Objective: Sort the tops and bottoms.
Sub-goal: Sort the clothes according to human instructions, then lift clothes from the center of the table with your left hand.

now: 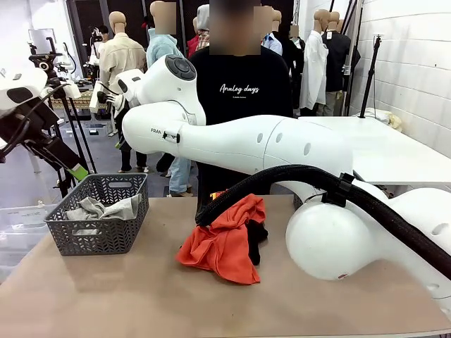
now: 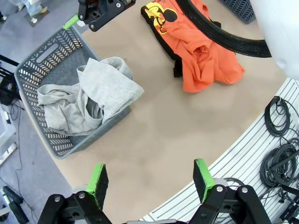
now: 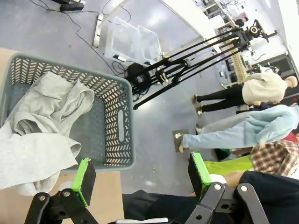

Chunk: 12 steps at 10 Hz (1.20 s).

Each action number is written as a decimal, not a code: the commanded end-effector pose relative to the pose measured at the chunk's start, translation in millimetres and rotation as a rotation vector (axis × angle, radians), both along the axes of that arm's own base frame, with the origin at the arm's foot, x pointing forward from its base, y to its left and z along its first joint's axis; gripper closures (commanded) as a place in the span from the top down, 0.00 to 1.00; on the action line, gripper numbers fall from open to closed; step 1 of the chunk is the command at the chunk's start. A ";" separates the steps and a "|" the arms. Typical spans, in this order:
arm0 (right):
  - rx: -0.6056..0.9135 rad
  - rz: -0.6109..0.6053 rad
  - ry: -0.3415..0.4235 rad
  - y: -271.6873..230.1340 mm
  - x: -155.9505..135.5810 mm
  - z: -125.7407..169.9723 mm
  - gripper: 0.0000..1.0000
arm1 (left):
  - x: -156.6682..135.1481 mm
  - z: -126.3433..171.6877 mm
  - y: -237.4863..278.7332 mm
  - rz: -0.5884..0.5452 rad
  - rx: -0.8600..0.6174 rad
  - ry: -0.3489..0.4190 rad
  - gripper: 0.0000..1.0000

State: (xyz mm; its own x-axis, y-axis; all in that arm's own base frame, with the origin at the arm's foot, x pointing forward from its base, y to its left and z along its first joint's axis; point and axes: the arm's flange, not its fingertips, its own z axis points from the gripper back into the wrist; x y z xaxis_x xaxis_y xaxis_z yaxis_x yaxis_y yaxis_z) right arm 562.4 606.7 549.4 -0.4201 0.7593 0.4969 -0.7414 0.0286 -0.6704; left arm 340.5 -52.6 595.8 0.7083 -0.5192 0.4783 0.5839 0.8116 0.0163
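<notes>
The table [image 1: 127, 296] had a plain tan top, bare along its near side. At its left end stood a grey slotted basket [image 1: 95, 236] with the light grey top [image 1: 99, 209] crumpled inside. In the left wrist view one fold of that top lay over the basket's rim. Near the middle of the table lay the orange-red top [image 1: 225, 243], bunched up, with a black garment [image 1: 256, 239] partly under it and showing along its edge. A thick black cable hose [image 1: 282, 176] from the right arm crossed above the heap. A second slotted basket [image 2: 240, 9] stood past the heap.

The left hand [image 2: 152, 176] hung over the table's near edge, its jaws wide and empty. The right hand [image 3: 142, 170] was also spread wide, holding nothing, above the basket's far rim and the floor beyond it.

A person in a black printed T-shirt [image 1: 239, 88] stood at the far side. The room had a grey floor [image 3: 154, 121], black tripods [image 3: 187, 60], clear plastic bins [image 3: 131, 39], a white table [image 1: 394, 151] on the right and a white brick wall [image 1: 416, 63].
</notes>
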 end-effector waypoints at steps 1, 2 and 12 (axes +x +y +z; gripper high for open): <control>-0.005 0.007 -0.016 -0.2 0.3 0.5 1.00 | -0.7 0.1 1.2 0.010 -0.002 0.000 0.95; -0.005 0.007 -0.016 -0.2 0.3 0.5 1.00 | -0.7 0.1 1.2 0.010 -0.002 0.000 0.95; -0.005 0.007 -0.016 -0.2 0.3 0.5 1.00 | -0.7 0.1 1.2 0.010 -0.002 0.000 0.95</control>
